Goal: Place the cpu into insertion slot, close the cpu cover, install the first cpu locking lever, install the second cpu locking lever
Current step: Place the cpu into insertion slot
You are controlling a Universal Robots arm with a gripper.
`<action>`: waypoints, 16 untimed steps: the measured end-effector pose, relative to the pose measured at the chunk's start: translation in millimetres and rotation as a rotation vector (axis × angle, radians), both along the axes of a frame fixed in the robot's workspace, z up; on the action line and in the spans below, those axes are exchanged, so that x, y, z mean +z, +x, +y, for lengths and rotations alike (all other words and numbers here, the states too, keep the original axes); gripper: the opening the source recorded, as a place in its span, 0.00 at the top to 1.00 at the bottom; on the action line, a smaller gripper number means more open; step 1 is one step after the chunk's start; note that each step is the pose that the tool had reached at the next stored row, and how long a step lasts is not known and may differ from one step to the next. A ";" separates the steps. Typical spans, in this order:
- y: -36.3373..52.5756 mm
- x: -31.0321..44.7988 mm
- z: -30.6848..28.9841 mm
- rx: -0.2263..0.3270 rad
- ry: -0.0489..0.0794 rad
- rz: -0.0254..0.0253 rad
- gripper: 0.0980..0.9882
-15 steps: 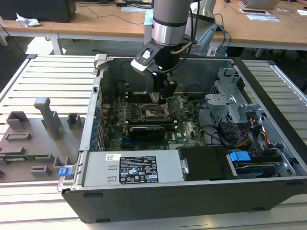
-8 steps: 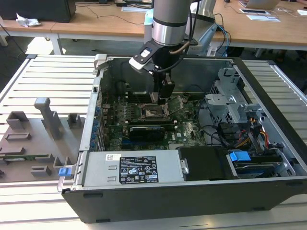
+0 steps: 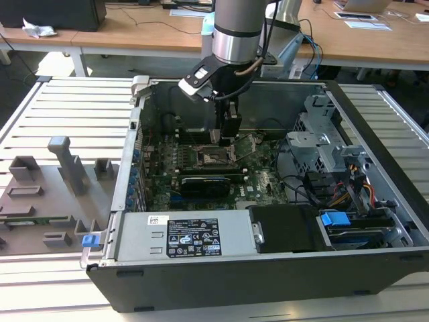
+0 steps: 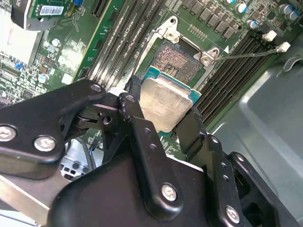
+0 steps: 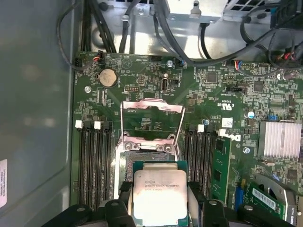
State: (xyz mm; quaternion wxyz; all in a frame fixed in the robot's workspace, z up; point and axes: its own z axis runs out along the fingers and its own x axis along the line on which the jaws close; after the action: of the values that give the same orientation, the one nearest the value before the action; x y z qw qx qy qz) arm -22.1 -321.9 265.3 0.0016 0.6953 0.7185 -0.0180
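Cpu (image 5: 158,196): small flat square silvery-grey metal chip, held over dark square insertion slot (image 5: 142,155).
End effector (image 5: 160,191): black, clamped on chip's edges.
Cpu cover (image 5: 151,105): thin silvery hinged frame, raised open.

One of nearly everything, two of a few.
You have one arm (image 3: 234,30) carrying one gripper (image 3: 228,131) with two fingers (image 5: 196,196), one cpu (image 5: 158,196) and one cpu cover (image 5: 151,105). The first wrist view gives you one motherboard (image 5: 142,71), one coin cell (image 5: 107,77), one finned heat sink (image 5: 282,139) and two banks of memory slots (image 5: 92,161). In the exterior view, count one computer case (image 3: 268,275), one power supply (image 3: 188,238) and two blue tabs (image 3: 335,219).
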 end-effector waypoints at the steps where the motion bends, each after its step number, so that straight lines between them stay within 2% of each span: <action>1: 0.0 0.0 0.0 -0.016 -0.001 0.0000 0.50; 5: 0.1 0.0 0.0 -0.078 -0.004 0.0000 0.50; 16: 0.2 0.0 0.0 -0.189 -0.008 0.0000 0.50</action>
State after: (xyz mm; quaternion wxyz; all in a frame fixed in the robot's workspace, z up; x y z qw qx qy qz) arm -21.9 -321.9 265.4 0.0028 0.7598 0.6498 -0.0211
